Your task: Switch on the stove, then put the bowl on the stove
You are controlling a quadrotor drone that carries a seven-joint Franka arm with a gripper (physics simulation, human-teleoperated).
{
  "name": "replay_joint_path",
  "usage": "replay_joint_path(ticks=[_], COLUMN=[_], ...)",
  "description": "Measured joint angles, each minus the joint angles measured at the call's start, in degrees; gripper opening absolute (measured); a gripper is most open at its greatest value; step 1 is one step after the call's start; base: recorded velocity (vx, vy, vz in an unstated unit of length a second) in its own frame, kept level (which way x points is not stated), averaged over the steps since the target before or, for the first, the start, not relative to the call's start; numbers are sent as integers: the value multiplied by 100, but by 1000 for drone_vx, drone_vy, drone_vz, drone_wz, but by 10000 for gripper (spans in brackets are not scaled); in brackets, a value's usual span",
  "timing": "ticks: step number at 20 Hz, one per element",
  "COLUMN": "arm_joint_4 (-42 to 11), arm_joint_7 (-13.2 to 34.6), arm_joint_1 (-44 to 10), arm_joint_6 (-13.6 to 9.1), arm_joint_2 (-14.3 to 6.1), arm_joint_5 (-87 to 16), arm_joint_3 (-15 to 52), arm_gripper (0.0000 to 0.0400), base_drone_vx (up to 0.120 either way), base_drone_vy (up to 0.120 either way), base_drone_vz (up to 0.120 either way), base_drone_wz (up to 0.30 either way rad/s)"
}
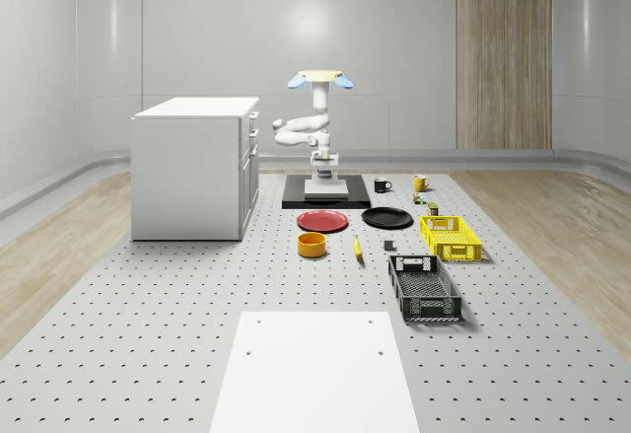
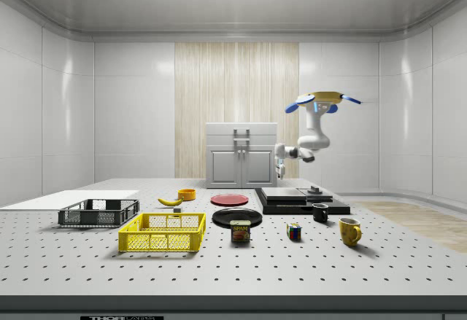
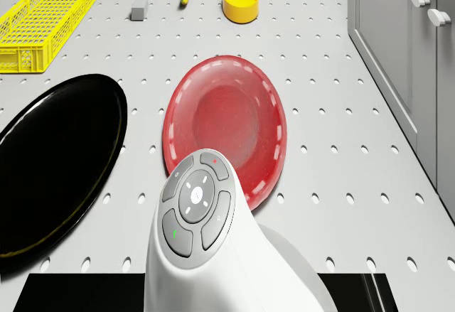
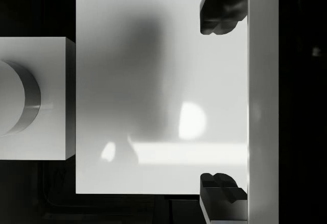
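The yellow bowl (image 1: 312, 245) is sitting on the surface (image 1: 148, 305), left of the red plate (image 1: 322, 221). The drone (image 1: 316, 80) is hovering over the stove (image 1: 325, 192), its end effector (image 4: 219, 101) hanging above the white plate with fingers (image 4: 219, 12) spread wide.
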Motion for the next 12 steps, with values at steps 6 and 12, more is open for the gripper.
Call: replay_joint_path(ticks=[6, 12], arm_joint_4=[3, 6], arm_joint_7=[15, 28], arm_joint_1=[-18, -35], arm_joint_6=[38, 73], arm_joint_2=[-40, -78], arm_joint_5=[20, 39], arm_joint_3=[12, 23], arm_gripper=[400, 400], base_drone_vx=[120, 120], base_drone_vy=[0, 0], base_drone_vz=[0, 0], base_drone_wz=[0, 0])
